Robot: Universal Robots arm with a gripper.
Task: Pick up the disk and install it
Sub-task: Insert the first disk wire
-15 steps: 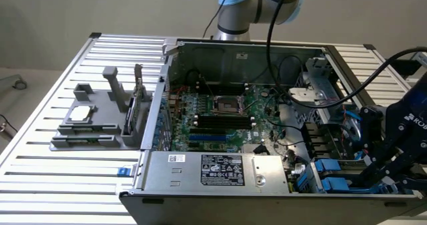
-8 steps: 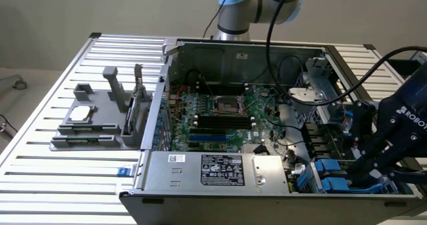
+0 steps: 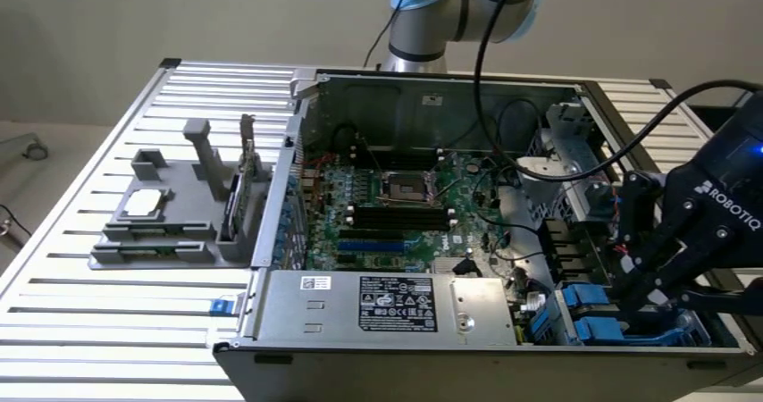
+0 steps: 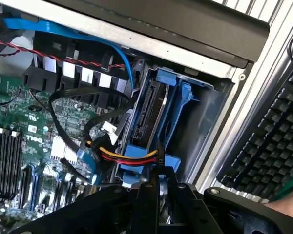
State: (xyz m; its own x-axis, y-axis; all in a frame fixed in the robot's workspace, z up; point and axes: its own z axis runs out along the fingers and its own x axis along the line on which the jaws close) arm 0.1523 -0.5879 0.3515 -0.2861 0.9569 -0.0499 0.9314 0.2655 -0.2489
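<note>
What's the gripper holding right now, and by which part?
The gripper appears closed on the disk, at one end of its blue carrier, in the drive bay.

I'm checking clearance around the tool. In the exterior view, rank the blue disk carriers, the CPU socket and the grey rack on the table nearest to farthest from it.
1. blue disk carriers, in the corner bay beside the tool.
2. CPU socket, mid-motherboard.
3. grey rack, outside the case, at the exterior view's left.
</note>
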